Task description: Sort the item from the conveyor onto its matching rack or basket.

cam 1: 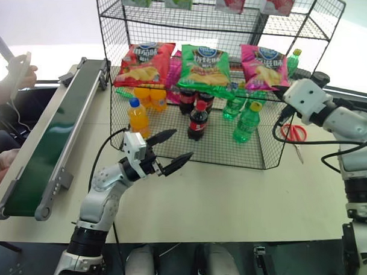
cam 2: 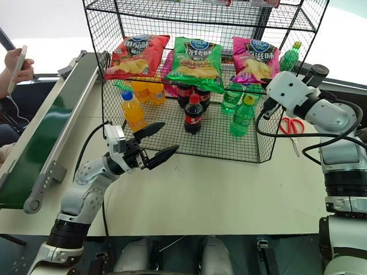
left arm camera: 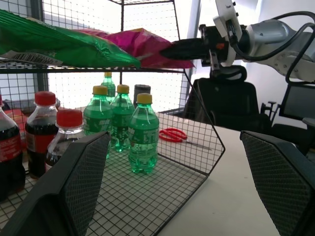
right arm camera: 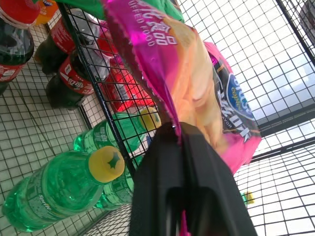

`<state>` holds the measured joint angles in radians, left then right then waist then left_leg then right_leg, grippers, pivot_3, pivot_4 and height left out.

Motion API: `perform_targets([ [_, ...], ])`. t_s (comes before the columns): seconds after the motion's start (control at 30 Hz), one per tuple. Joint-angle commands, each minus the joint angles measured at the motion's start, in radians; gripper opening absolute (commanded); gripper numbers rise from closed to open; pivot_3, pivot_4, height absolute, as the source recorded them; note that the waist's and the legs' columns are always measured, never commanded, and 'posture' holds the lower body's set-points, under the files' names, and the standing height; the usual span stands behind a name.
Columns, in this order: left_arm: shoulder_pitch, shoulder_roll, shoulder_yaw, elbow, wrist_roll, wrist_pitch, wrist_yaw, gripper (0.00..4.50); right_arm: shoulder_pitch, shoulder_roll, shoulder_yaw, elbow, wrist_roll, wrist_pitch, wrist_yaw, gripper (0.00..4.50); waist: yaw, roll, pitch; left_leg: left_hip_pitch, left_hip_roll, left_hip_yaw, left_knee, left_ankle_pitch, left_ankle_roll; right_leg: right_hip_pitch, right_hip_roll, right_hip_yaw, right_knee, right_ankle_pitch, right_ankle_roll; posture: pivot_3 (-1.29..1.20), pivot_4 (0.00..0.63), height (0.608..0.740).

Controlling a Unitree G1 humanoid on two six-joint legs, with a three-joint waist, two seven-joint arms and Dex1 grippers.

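Beige desk: on the black wire rack's [cam 1: 231, 152] middle shelf, the magenta-pink crisp bag's [right arm camera: 197, 83] edge is pinched by the right gripper [right arm camera: 184, 147]; the left gripper [cam 1: 169, 150] is held spread.

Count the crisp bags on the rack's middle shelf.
3 in front: red bag on the left, green bag in the centre, pink bag on the right. Another pink one seems partly hidden behind them.

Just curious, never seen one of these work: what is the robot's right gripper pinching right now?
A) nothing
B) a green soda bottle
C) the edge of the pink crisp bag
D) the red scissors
C: in the right wrist view the right gripper has its black fingers shut on the lower edge of the pink crisp bag, above the green bottles.
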<state>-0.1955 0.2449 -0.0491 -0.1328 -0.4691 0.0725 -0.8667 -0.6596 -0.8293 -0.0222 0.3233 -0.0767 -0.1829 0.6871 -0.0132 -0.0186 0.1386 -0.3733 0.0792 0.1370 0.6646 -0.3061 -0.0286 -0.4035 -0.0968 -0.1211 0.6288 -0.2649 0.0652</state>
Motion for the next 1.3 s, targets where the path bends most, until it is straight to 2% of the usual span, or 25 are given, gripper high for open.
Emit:
perform_targets([
  [0.03,0.003,0.0,0.0,-0.032,-0.005,-0.018,0.003,4.5,-0.045,-0.037,0.002,0.021,-0.048,-0.082,-0.021,0.02,0.0,0.0,0.0,0.0,0.0,0.0,0.0,0.0,0.0,0.0,0.0,0.0,0.0,0.0,0.0,0.0,0.15,0.726],
  [0.23,0.002,-0.003,-0.004,-0.031,-0.003,-0.021,0.003,4.5,-0.084,-0.054,0.041,0.134,-0.159,-0.22,-0.096,0.02,-0.001,0.0,0.0,0.0,0.0,0.0,0.0,0.0,0.0,0.0,0.0,0.0,0.0,0.0,0.0,0.0,0.15,0.726],
  [0.47,-0.004,-0.003,-0.004,-0.023,-0.001,-0.025,-0.001,4.5,-0.108,-0.059,0.043,0.195,-0.191,-0.272,-0.136,0.02,-0.001,0.0,0.0,0.0,0.0,0.001,0.0,0.0,-0.001,0.0,0.0,0.0,0.0,0.0,0.0,0.0,0.15,0.726],
  [0.57,-0.004,-0.003,-0.005,-0.021,-0.001,-0.028,-0.004,4.5,-0.081,-0.061,0.016,0.168,-0.118,-0.25,-0.078,0.9,0.0,0.0,0.0,0.0,0.0,0.001,0.0,0.0,-0.001,0.0,0.0,0.0,0.0,0.0,0.0,0.0,0.15,0.726],
  [0.73,0.0,0.001,0.001,-0.018,-0.003,-0.028,-0.001,4.5,0.007,-0.077,-0.045,0.035,0.014,-0.163,0.005,3.35,0.001,0.0,0.0,0.0,0.0,0.0,0.0,0.0,-0.001,0.0,0.0,0.0,0.0,0.0,0.0,0.0,0.15,0.726],
  [0.77,0.002,0.003,0.002,-0.019,-0.004,-0.028,-0.001,4.5,0.023,-0.079,-0.056,0.008,0.035,-0.144,0.017,3.35,0.001,0.0,0.0,0.0,0.0,0.0,0.0,0.0,-0.001,0.0,0.0,0.0,0.0,0.0,0.0,0.0,0.15,0.726],
  [0.83,0.015,0.029,0.011,-0.04,-0.008,-0.017,-0.009,4.5,0.12,-0.075,-0.106,-0.164,0.231,0.005,0.126,3.35,0.002,0.0,0.0,0.0,0.0,0.0,0.0,0.0,0.0,0.0,0.0,0.0,0.0,0.0,0.0,0.0,0.15,0.726],
  [1.03,0.018,0.182,0.118,-0.098,-0.065,0.1,0.003,4.5,0.349,-0.037,-0.281,-0.595,0.661,0.361,0.15,3.35,0.0,0.0,0.0,0.0,0.003,-0.002,0.0,-0.003,0.005,0.0,0.0,-0.001,0.0,0.0,0.0,0.0,0.15,0.726],
  [1.13,0.045,0.289,0.19,-0.126,-0.05,0.138,0.014,4.5,0.551,-0.031,-0.311,-0.76,0.746,0.453,0.175,3.35,0.003,-0.002,-0.001,0.001,0.003,-0.003,-0.001,-0.003,0.006,0.001,0.0,-0.001,0.0,0.0,-0.001,0.0,0.15,0.726],
  [1.17,0.056,0.33,0.209,-0.128,-0.078,0.203,0.01,4.5,0.613,-0.037,-0.328,-0.785,0.754,0.456,0.207,3.35,0.004,-0.002,-0.001,0.001,0.004,-0.004,-0.001,-0.004,0.006,0.002,0.0,-0.001,0.0,0.0,-0.001,0.0,0.15,0.726],
  [1.3,0.113,0.449,0.288,-0.093,-0.092,0.246,-0.045,4.5,0.775,-0.042,-0.435,-0.773,0.786,0.457,0.296,3.35,0.005,0.0,0.0,0.0,0.002,-0.002,0.0,-0.005,0.009,0.001,-0.001,0.0,-0.002,0.0,-0.001,0.0,0.15,0.726],
])
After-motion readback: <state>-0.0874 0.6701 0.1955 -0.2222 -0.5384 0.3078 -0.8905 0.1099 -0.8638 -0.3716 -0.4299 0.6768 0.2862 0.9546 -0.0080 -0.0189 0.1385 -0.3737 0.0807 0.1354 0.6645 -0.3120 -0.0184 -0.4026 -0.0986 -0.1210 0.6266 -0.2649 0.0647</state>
